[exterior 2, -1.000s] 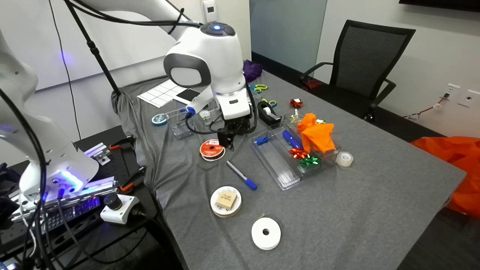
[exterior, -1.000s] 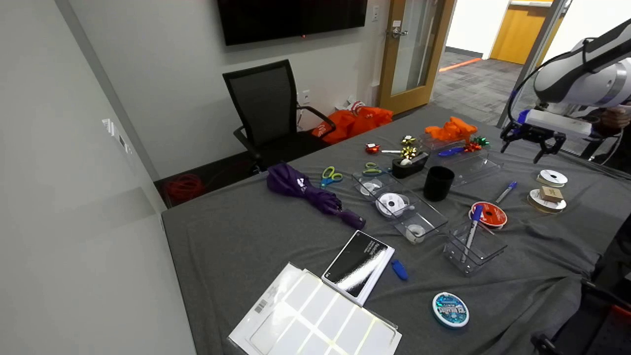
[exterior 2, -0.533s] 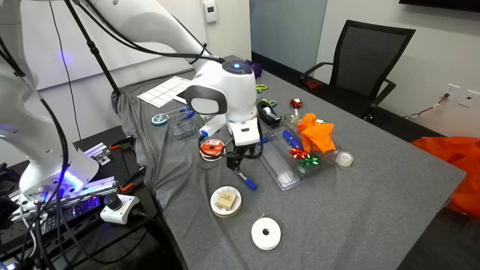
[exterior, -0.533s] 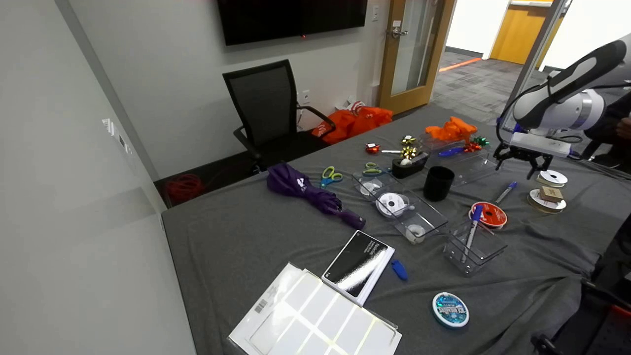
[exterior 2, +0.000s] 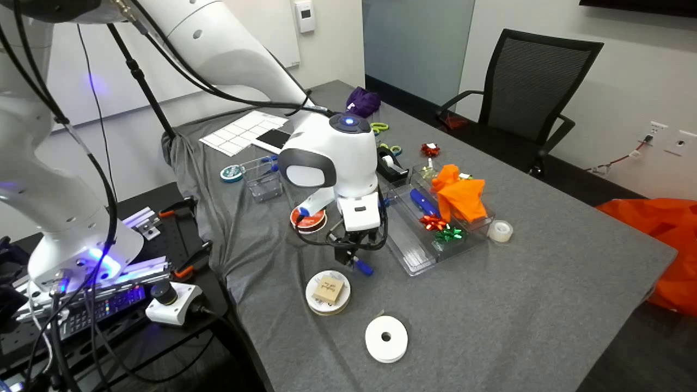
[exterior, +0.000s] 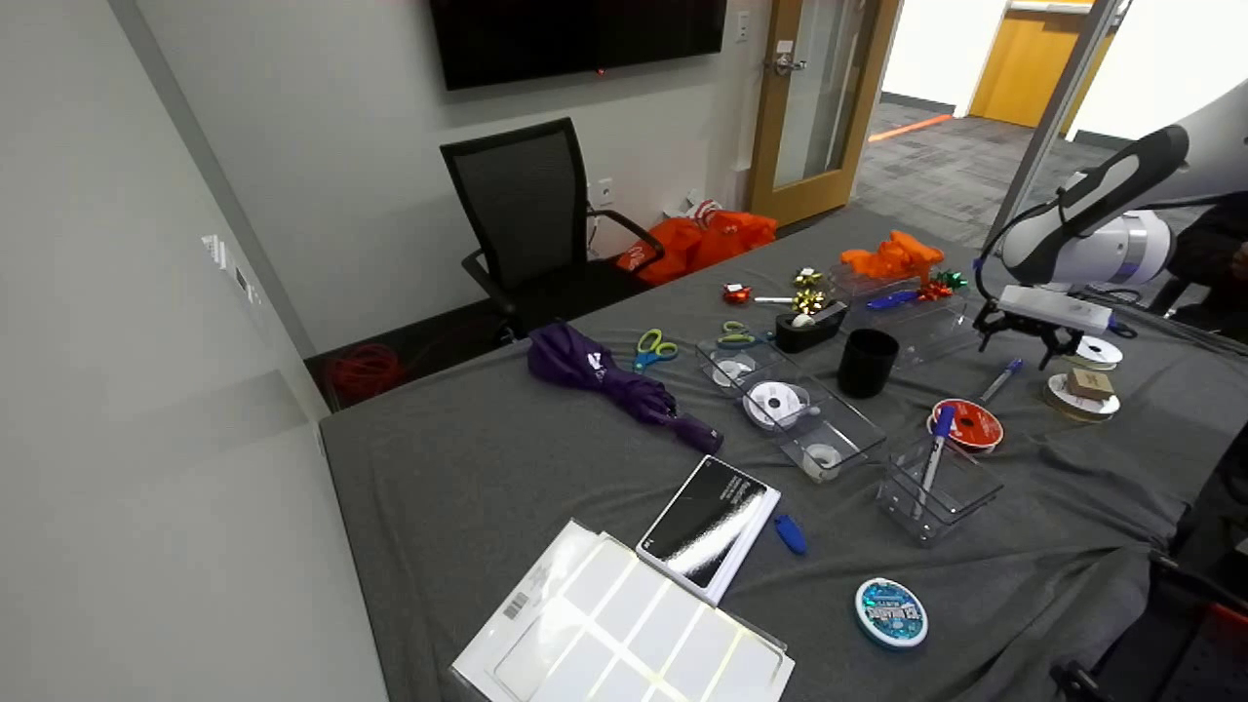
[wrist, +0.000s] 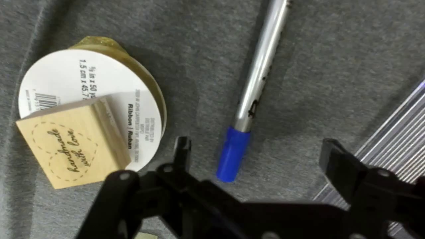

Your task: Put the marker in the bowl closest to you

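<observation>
The marker (wrist: 253,89) has a slim silver barrel with small black print and a bright blue cap (wrist: 233,156). It lies on the grey cloth (wrist: 206,83) between a ribbon spool (wrist: 113,78) topped by a wooden block (wrist: 73,146) and a clear tray (wrist: 395,146) — apart from both. In the wrist view its long axis slants from the top edge down and a little left, cap lowest. The gripper (wrist: 255,144) has its fingers spread wide, the cap between them. In an exterior view a clear bin (exterior: 960,502) holds a second marker (exterior: 933,466), tilted, blue cap uppermost; a long clear tray holds a white spool (exterior: 762,402).
</observation>
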Robot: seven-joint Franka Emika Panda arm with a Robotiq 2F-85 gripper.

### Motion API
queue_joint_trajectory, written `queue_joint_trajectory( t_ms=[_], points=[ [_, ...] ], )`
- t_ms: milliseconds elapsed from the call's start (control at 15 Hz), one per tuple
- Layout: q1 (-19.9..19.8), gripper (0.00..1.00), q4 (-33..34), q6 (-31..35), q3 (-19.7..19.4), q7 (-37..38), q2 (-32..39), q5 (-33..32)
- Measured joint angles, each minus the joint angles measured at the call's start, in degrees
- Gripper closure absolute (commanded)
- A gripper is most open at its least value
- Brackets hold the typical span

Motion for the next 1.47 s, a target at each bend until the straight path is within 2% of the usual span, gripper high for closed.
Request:
queue_joint_trajectory(
  t_ms=[200,267,400,867,933,1000,1067,1467],
  points=[
    [0.01,0.0,0.28,1.21,-0.31,1.35,1.38,0.08],
    [0.02,0.25,0.34,1.67,-0.37,1.78,1.84,0.11],
    [0.04,0.34,0.4,2.6,-0.39,2.51,2.61,0.17],
    [0.09,0.85,1.55,2.86,-0.39,3.49,3.51,0.54],
    [0.09,0.41,1.61,3.02,-0.39,3.56,3.51,0.54],
    [0.09,0.45,1.62,3.34,-0.39,3.58,3.51,0.54],
    [0.09,0.44,1.62,3.68,-0.41,3.6,3.53,0.54],
    [0.07,0.04,1.53,4.98,-0.51,3.59,3.6,0.54]
  ],
)
